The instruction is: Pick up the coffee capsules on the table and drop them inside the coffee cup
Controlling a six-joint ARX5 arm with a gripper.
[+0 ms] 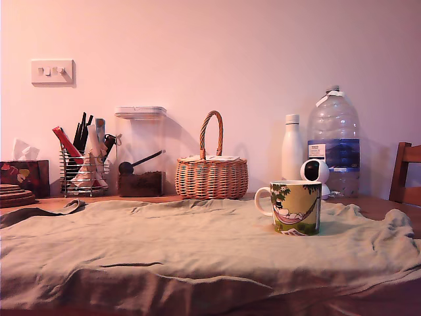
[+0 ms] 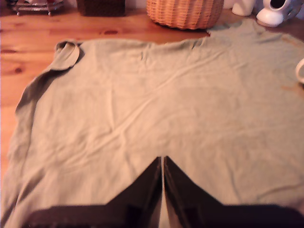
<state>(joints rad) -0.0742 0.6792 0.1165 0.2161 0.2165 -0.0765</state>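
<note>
Olive-beige cloth (image 1: 164, 243) bare of any capsule in both views, so no long axis or heading to read. Upright on the cloth, toward the exterior view's right: mug (image 1: 296, 207), mouth up, handle toward that view's left, white camera (image 1: 314, 171) just behind. Over the cloth, well apart from the mug: gripper (image 2: 163, 160), fingers pressed together, nothing seen between them. Probably searching, or already finished. Next, if a capsule turns up: part the fingers, descend over it, carry to the mug.

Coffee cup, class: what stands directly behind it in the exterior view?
A small white round camera stands behind the coffee cup; its base is partly covered by the cup. The cup's inside cannot be seen.
</note>
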